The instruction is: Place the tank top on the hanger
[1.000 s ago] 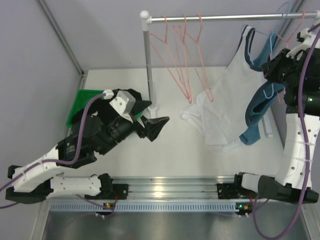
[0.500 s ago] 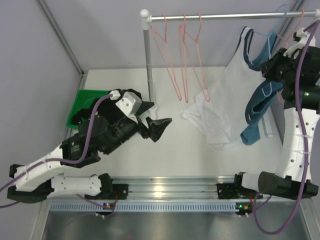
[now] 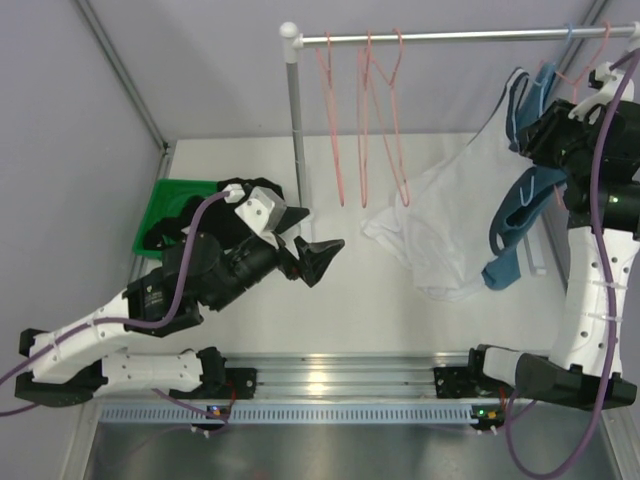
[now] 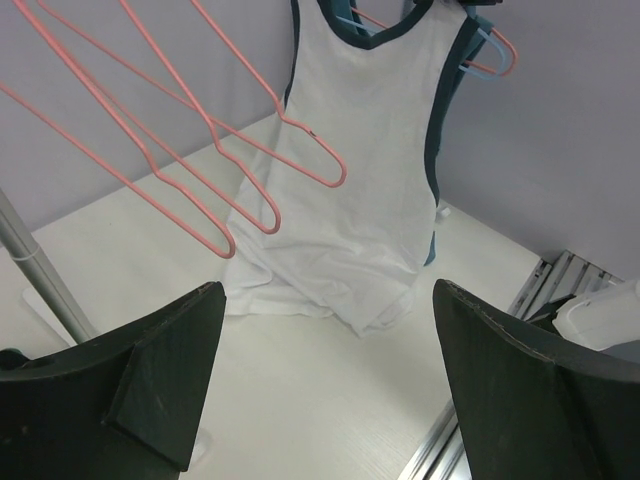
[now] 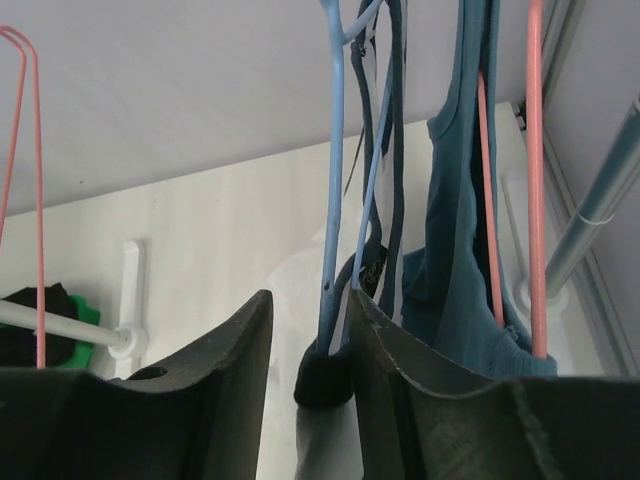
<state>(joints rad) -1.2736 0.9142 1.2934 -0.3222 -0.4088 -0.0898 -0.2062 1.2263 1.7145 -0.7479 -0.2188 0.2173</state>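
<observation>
Tank top [image 3: 440, 225] is up at the right end of the rail [image 3: 450, 36], white with navy trim, hanging on the blue hanger [image 5: 335, 150], its hem pooled on the worktop [image 3: 330, 310]. Right gripper [image 5: 310, 300] is up there too, jaws parted, with the hanger wire and a navy strap sitting loosely between them, not pinched. A teal top [image 5: 460, 260] hangs just beside it. Left gripper [image 4: 328, 290] hovers high over the worktop, jaws spread wide and gripping nothing, facing the white top. Pink hangers [image 3: 365, 110] dangle near the rail's left end.
</observation>
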